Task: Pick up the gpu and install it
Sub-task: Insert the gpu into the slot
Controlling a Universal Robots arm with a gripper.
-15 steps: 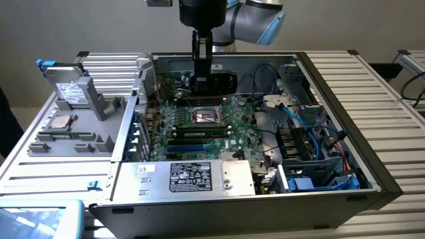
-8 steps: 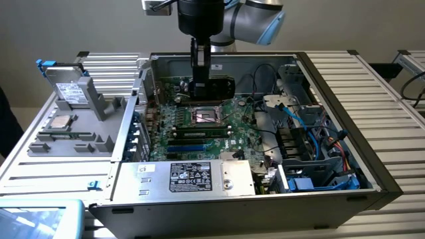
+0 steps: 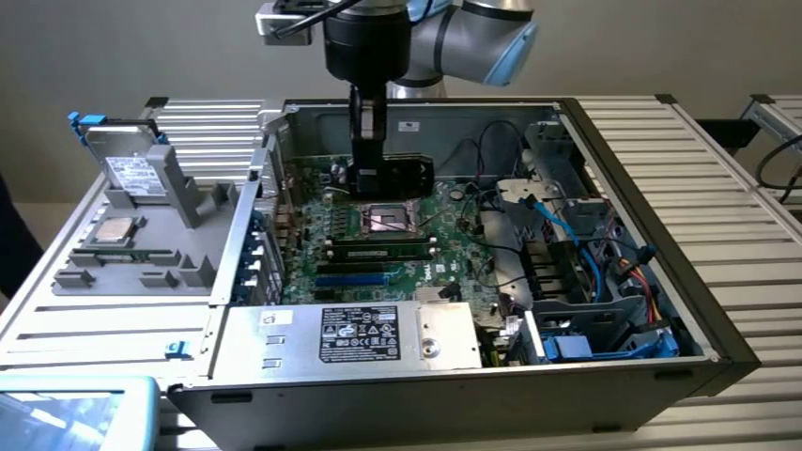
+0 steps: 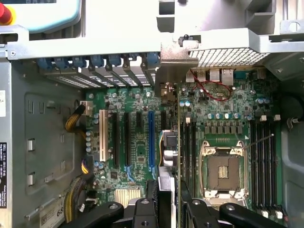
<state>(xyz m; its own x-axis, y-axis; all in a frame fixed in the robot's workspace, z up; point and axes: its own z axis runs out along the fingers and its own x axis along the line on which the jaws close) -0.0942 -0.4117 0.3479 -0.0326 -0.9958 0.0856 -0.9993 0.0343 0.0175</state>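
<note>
You have the computer case (image 3: 439, 406) lying open on the slatted table (image 3: 739, 188), with the motherboard (image 3: 467, 252) facing up. Your arm (image 3: 464, 38) comes down into the case from above. The gpu (image 3: 410, 174) stands on edge over the motherboard, just beside the processor socket (image 3: 382, 221), its metal bracket (image 4: 175, 59) toward the case's slot wall. Your gripper (image 3: 370, 180) is clamped on the gpu, a finger on each face. The card's lower edge is clear of the slots

lt: bright, even, diffuse | shdw: soft, inside case (image 3: 439, 409) | glare: mild on table slats (image 3: 701, 160)
</note>
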